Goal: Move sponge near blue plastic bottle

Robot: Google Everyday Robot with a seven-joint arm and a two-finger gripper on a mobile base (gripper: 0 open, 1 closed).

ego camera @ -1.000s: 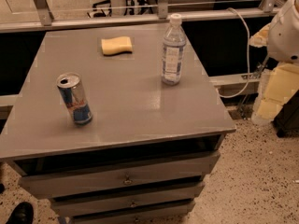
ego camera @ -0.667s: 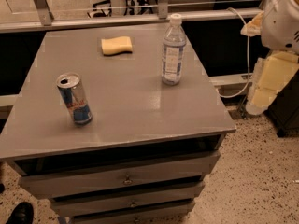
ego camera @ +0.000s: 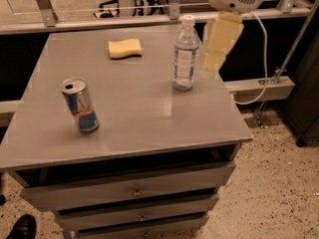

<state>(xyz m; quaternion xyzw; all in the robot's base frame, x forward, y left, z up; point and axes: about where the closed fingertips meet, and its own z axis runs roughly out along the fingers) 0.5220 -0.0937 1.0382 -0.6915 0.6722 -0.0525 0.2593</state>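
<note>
Leftmost, we see a blue-silver drink can (ego camera: 79, 105) standing near the front of the grey drawer cabinet's top (ego camera: 139, 123), and the sponge (ego camera: 125, 48) lies flat toward the far edge. Right of the sponge, with bare surface between them, stands the blue plastic bottle (ego camera: 186, 54). Just right of the bottle the gripper (ego camera: 219, 46) hangs by the cabinet's far right edge; it is spread wide open.

Your gripper (ego camera: 213, 59) hung above the table's (ego camera: 149, 118) far right edge, just beside the blue plastic bottle (ego camera: 186, 54), apparently not touching it. The sponge (ego camera: 125, 48) lay left of the bottle near the back edge, and a Red Bull can (ego camera: 80, 105) stood front left.
</note>
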